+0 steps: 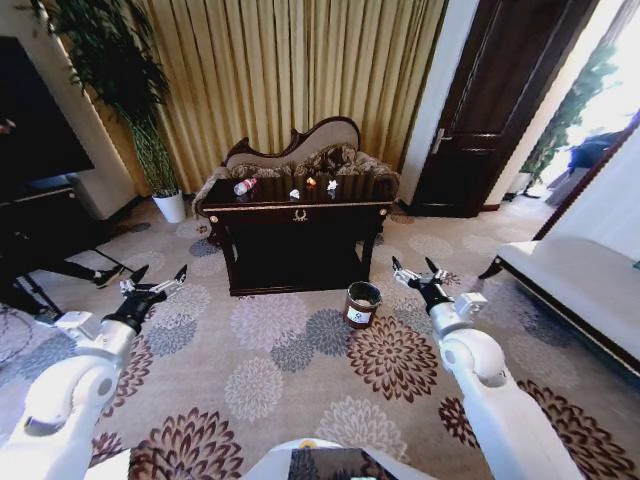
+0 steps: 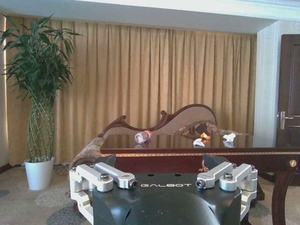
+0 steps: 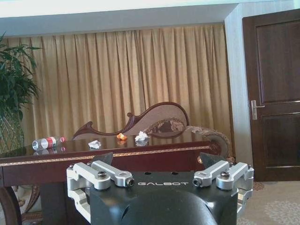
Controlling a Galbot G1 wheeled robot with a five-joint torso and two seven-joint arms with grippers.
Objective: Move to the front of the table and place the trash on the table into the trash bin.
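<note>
The dark-brown table point(image 1: 300, 214) stands ahead of me across a stretch of carpet. On its top lie a clear bottle point(image 1: 245, 186) with a red cap, white paper scraps point(image 1: 294, 194) and a small orange bit point(image 1: 311, 183). The reddish-brown trash bin point(image 1: 362, 303) stands on the floor by the table's front right leg. My left gripper point(image 1: 160, 272) and right gripper point(image 1: 415, 265) are both held low and open, well short of the table and empty. The left wrist view shows the left gripper point(image 2: 161, 160) below the bottle point(image 2: 142, 136). The right wrist view shows the right gripper point(image 3: 155, 159), the bottle point(image 3: 46, 142) and paper scraps point(image 3: 94, 144).
A chaise sofa point(image 1: 300, 150) stands behind the table against gold curtains. A tall plant in a white pot point(image 1: 170, 206) is at the back left, a dark door point(image 1: 490, 110) at the back right. A white bench point(image 1: 580, 290) lines the right side. A dark screen point(image 1: 40, 120) and stand legs fill the left.
</note>
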